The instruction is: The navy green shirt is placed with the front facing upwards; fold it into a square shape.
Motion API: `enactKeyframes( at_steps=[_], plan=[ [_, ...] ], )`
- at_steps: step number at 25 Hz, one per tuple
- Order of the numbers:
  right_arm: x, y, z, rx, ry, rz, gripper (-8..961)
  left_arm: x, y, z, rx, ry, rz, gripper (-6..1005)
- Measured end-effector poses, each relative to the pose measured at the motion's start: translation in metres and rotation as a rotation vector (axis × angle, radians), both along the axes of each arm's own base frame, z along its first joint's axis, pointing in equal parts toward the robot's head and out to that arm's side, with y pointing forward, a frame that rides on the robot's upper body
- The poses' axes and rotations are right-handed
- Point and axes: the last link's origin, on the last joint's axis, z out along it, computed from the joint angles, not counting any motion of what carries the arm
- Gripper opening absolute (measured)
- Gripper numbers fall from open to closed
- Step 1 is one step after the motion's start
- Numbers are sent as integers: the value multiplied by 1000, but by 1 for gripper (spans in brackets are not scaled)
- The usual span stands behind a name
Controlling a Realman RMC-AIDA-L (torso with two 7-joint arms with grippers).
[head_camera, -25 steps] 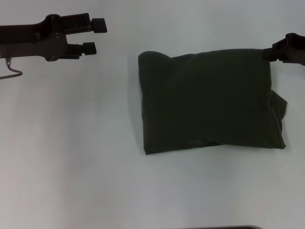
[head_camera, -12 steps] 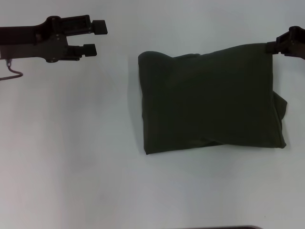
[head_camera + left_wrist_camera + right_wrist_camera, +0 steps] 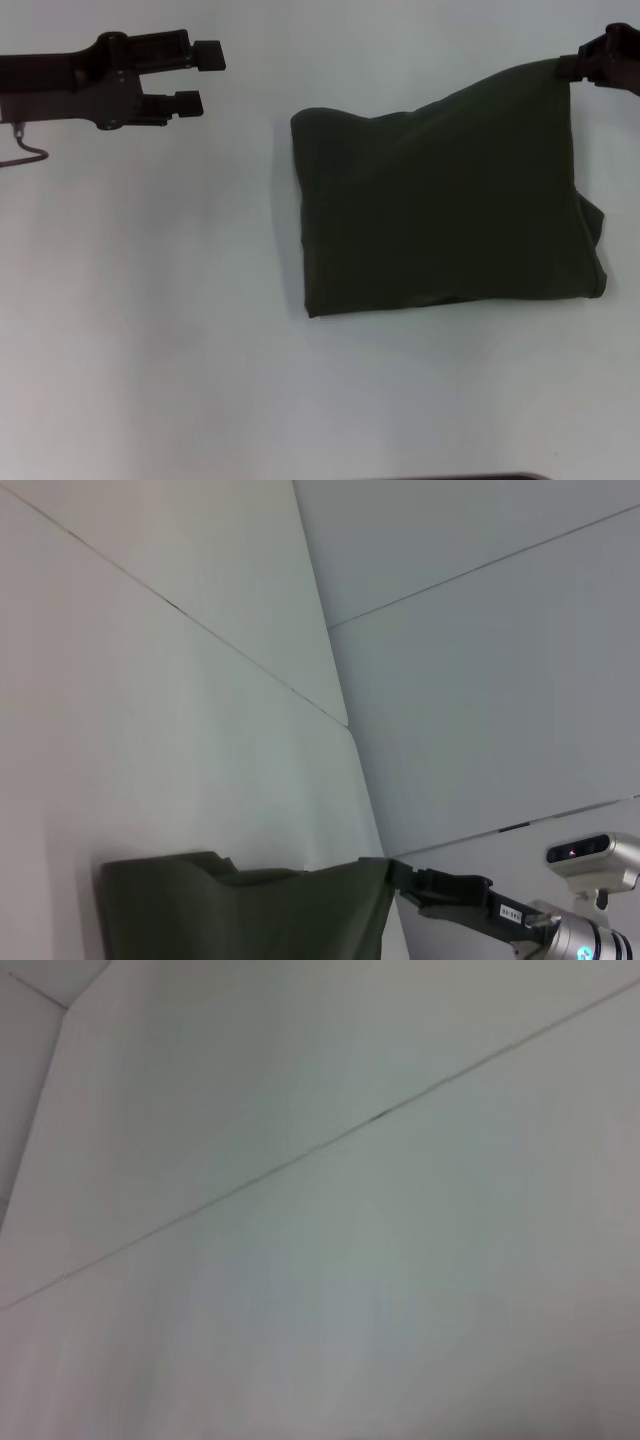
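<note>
The navy green shirt (image 3: 440, 210) lies folded into a rough rectangle on the white table, right of centre in the head view. Its far right corner is lifted off the table, with my right gripper (image 3: 572, 68) shut on it at the frame's upper right. The same shirt (image 3: 240, 910) and the right gripper (image 3: 398, 876) holding its corner also show in the left wrist view. My left gripper (image 3: 202, 76) hovers open over bare table at the upper left, well clear of the shirt. No lettering shows on the cloth.
The white table (image 3: 150, 320) spreads around the shirt, with a seam line (image 3: 330, 1140) running across it in the right wrist view. A thin cable (image 3: 25, 152) hangs under the left arm. A dark edge (image 3: 470, 477) shows at the bottom.
My right gripper has risen and drawn back with the shirt's far right corner, pulling that corner up off the table. The left gripper has not moved.
</note>
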Motion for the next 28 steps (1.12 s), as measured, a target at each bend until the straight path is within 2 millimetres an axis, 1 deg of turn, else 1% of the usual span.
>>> enactKeyframes(
  at_steps=[4, 11, 21, 24, 26, 28],
  plan=[
    [1, 4, -1, 27, -16, -3, 86, 1, 0, 0, 0, -1, 0, 877],
    [1, 9, -10, 42, -28, -6, 105, 0, 0, -1, 2, -4, 1, 877],
    [2, 12, -3, 59, -44, -11, 133, 0, 0, -1, 6, -3, 3, 877],
    [2, 12, 3, 52, -46, -6, 267, 0, 1, -1, 7, -2, 3, 876],
    [0, 13, 15, 72, -34, -2, 356, 0, 1, -1, 9, -1, 3, 877],
    [-6, 13, 28, 80, -2, 26, 375, 0, 1, 1, 10, 1, 0, 877]
  ],
)
